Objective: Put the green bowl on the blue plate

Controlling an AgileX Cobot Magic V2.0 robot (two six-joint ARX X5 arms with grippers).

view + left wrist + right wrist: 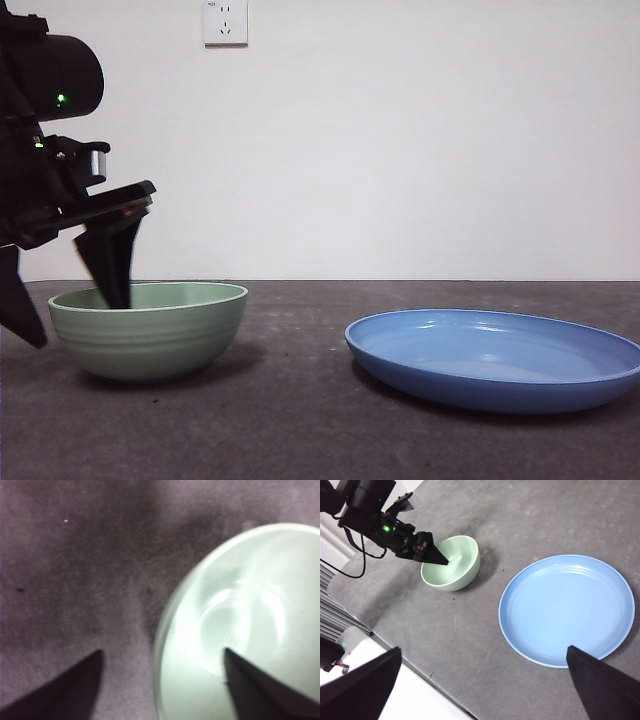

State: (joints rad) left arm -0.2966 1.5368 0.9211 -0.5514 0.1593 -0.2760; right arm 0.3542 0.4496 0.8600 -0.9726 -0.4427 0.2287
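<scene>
The pale green bowl [150,340] stands upright on the dark table at the left. My left gripper [78,320] is open and straddles the bowl's left rim, with one jaw down inside the bowl and the other outside it. The left wrist view shows the same: the bowl [250,615] with its rim between the two jaws of the left gripper [162,652]. To the right of the bowl and apart from it, the blue plate [495,360] lies flat with nothing on it. My right gripper [482,655] hangs open high above the table, looking down on bowl [452,562] and plate [567,610].
The grey table top [300,420] runs bare between bowl and plate. Its front edge [420,680] shows in the right wrist view. A white wall with a socket [225,22] stands behind.
</scene>
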